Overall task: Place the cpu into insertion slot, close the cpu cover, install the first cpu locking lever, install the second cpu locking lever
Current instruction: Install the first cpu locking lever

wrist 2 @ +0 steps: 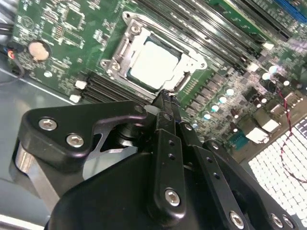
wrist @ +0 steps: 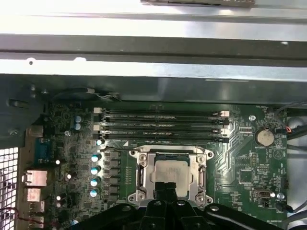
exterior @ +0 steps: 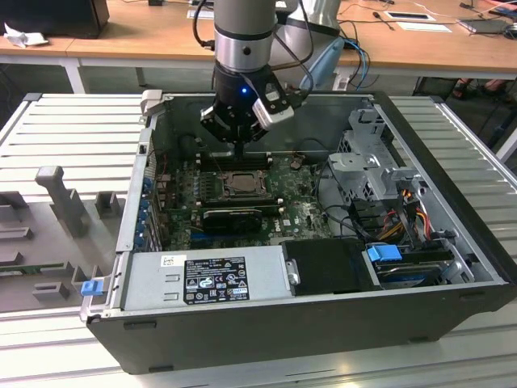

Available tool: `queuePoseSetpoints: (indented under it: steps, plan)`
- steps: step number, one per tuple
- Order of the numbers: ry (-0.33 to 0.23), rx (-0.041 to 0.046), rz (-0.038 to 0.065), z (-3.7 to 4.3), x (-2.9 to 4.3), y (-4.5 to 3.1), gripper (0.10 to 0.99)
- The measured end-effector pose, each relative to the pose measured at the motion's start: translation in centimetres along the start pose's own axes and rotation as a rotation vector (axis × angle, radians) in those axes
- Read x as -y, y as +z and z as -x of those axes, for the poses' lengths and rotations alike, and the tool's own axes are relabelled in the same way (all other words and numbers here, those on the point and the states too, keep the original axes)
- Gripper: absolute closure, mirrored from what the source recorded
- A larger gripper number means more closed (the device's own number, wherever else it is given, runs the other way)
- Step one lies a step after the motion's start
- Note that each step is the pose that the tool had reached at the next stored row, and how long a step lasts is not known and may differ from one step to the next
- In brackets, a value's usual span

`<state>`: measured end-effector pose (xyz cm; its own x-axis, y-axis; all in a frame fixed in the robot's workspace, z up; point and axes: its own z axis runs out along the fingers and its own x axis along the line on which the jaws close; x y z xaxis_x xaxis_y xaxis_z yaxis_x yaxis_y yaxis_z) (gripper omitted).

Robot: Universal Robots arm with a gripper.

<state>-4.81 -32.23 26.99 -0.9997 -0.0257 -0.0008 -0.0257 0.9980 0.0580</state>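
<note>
The cpu (wrist 2: pixel 153 64) lies flat in the insertion slot (wrist: pixel 142 175), its pale metal top showing in both wrist views. The silvery cpu cover (wrist 2: pixel 125 20) lies down over the slot, framing the chip (wrist: pixel 168 170) through its window. My gripper (wrist 2: pixel 165 95) hangs just above the slot's edge, fingers pressed together with nothing between them. In the exterior view the gripper (exterior: pixel 240 158) points down inside the open computer case, right over the slot (exterior: pixel 241 184). The tips (wrist: pixel 167 187) cover one edge of the cover.
Green motherboard (wrist: pixel 240 158) surrounds the slot, with long black memory slots (wrist: pixel 163 125) beside it. A black graphics card (exterior: pixel 233 217), a grey power supply (exterior: pixel 210 276) and drive cages with cables (exterior: pixel 380 174) stand in the case. The case wall (wrist: pixel 153 62) rises close behind.
</note>
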Motion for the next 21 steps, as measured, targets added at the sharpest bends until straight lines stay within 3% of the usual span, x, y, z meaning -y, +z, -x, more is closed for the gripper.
queuePoseSetpoints:
  steps: [8, 11, 21]
  plan:
    - [-0.001, 0.0013, 0.000, -1.85, -0.05, 0.06, 0.980]
    - [-0.001, 0.0012, 0.000, -3.06, -0.07, 0.14, 0.980]
    - [-0.002, 0.0012, 0.001, -5.99, -0.14, 0.36, 0.980]
